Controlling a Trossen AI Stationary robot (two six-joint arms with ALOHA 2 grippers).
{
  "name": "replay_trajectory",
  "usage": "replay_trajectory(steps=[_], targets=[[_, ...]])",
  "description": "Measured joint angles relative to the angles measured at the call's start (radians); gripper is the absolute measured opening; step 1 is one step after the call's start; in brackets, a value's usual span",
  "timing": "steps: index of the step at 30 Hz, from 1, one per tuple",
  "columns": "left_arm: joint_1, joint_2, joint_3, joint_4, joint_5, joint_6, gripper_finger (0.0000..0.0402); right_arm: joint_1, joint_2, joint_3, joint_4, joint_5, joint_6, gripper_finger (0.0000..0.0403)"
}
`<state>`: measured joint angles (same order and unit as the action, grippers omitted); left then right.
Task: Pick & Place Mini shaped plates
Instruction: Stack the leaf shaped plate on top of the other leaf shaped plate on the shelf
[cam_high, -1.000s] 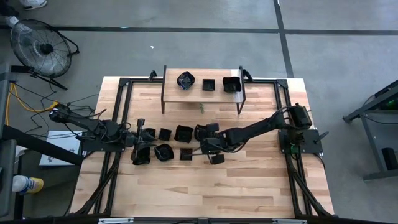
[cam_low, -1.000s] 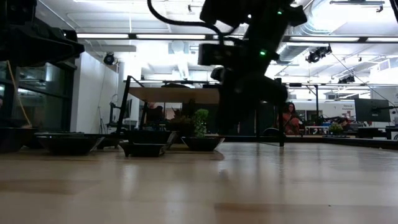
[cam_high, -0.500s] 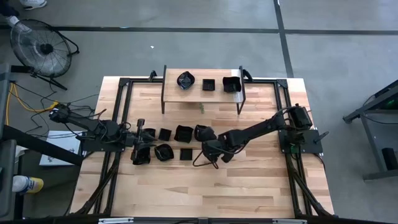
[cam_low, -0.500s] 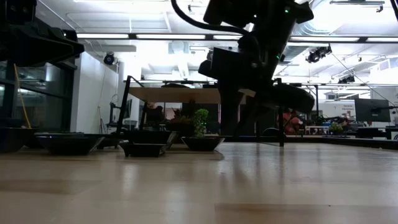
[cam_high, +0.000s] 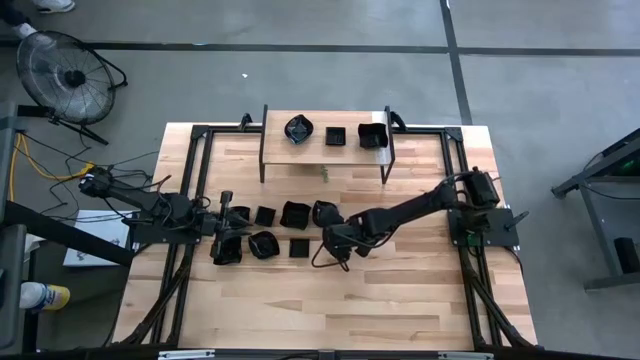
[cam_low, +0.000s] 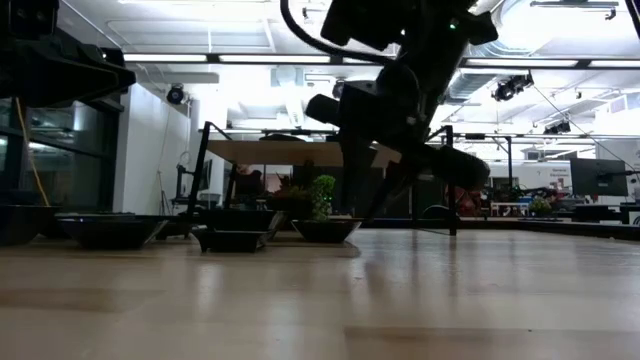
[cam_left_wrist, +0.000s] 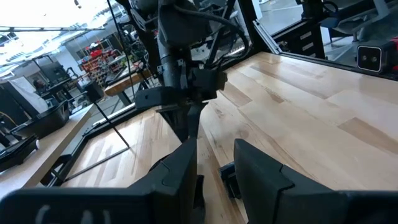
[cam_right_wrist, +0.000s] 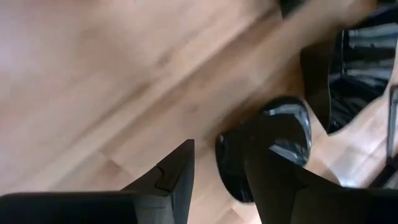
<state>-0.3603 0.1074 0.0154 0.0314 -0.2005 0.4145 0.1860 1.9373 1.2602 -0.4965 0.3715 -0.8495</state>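
R gripper (cam_high: 333, 247) is around a rounded mini plate's rim, not yet gripping it, jaws partly apart w/ the rim between them, one finger inside the dish, other outside; the plate's resting on the table (cam_high: 400, 300) near the mid row of plates (cam_high: 275, 228). L gripper (cam_high: 222, 232) is sitting over the row's left end, jaws partly apart, holding nothing. Three more plates are resting on the shelf (cam_high: 325, 135). Vs 1 s ago: R gripper has twisted; L arm unchanged.
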Motion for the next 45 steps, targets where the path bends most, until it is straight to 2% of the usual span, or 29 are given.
replay_trajectory(steps=[4, 7, 14, 17, 29, 33, 45], targets=[[0.0, 0.0, 0.0, 0.0, 0.0, 0.0, 0.0103, -0.019, 0.0, 0.0, 0.004, 0.037, -0.008, 0.0133], [0.0, 0.0, 0.0, 0.0, 0.0, 0.0, 0.0103, -0.034, 0.0, -0.005, 0.01, -0.003, -0.017, 0.0133], [0.0, 0.0, 0.0, 0.0, 0.0, 0.0, 0.0103, -0.046, 0.001, -0.126, 0.165, 0.002, -0.102, 0.0133], [0.0, 0.0, 0.0, 0.0, 0.001, 0.0, 0.0103, -0.046, -0.001, -0.168, 0.243, 0.041, -0.103, 0.0133], [0.0, 0.0, 0.0, 0.0, 0.002, 0.0, 0.0103, -0.048, 0.0, -0.212, 0.382, 0.088, -0.098, 0.0131], [0.0, 0.0, 0.0, 0.0, 0.002, 0.0, 0.0103, -0.048, 0.001, -0.213, 0.382, 0.087, -0.098, 0.0112], [0.0, 0.0, 0.0, 0.0, 0.003, 0.0, 0.0103, -0.048, 0.002, -0.214, 0.381, 0.092, -0.097, 0.0013]])
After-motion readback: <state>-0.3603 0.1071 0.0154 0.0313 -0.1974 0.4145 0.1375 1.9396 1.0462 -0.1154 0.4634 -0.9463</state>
